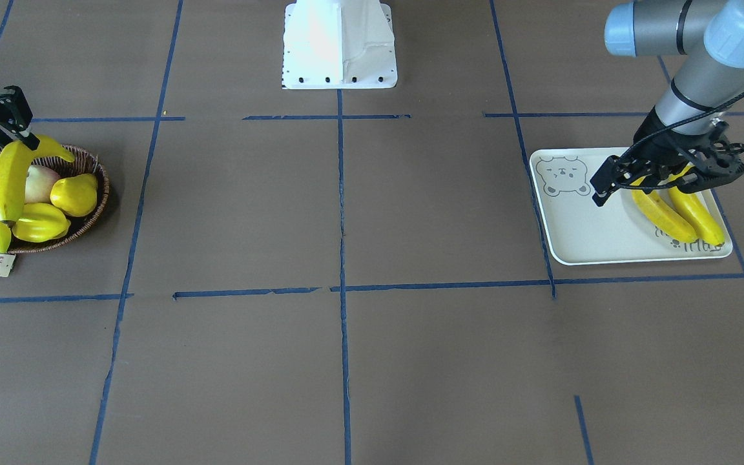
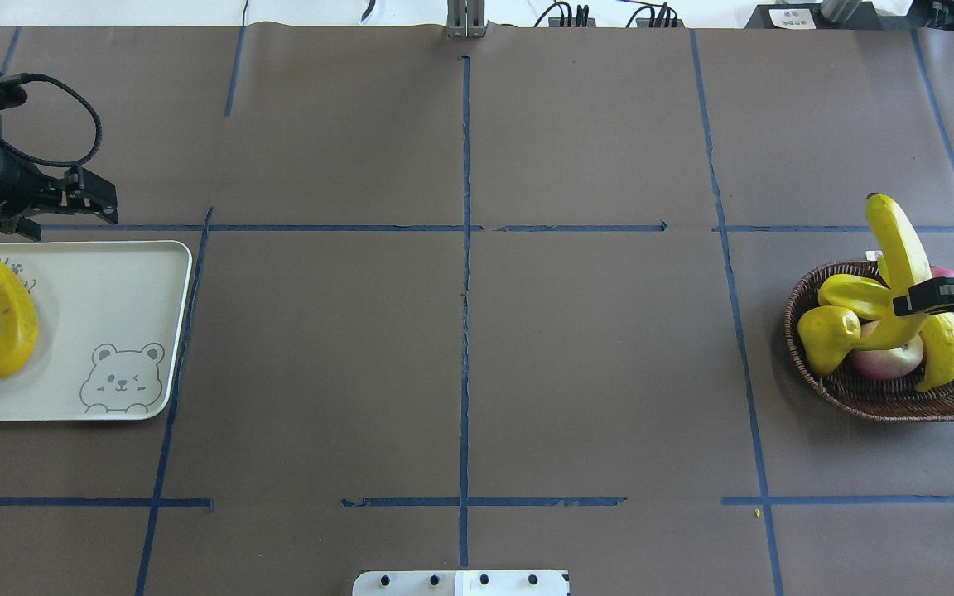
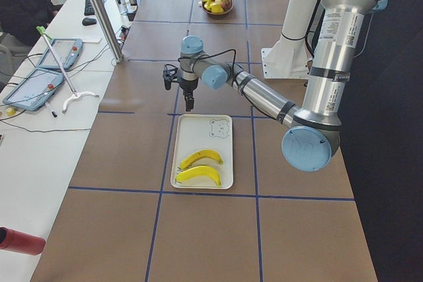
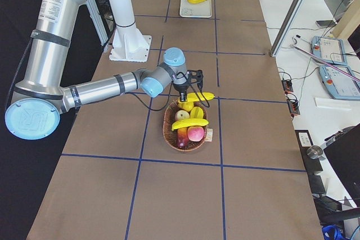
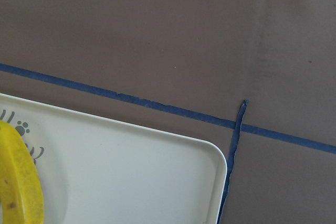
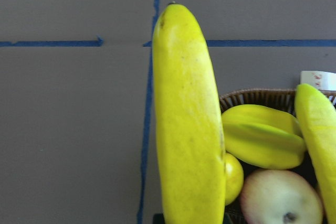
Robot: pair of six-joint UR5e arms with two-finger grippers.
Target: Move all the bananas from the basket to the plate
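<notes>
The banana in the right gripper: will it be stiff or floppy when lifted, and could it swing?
Probably stiff: the banana holds its curve, roughly level above the basket. It may pivot, since the right gripper pinches it off-centre. Its glossy skin looks somewhat slippery.

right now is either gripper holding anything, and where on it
The right gripper holds a banana, clamped off-centre, nearer the end over the basket. The left gripper holds nothing.
</notes>
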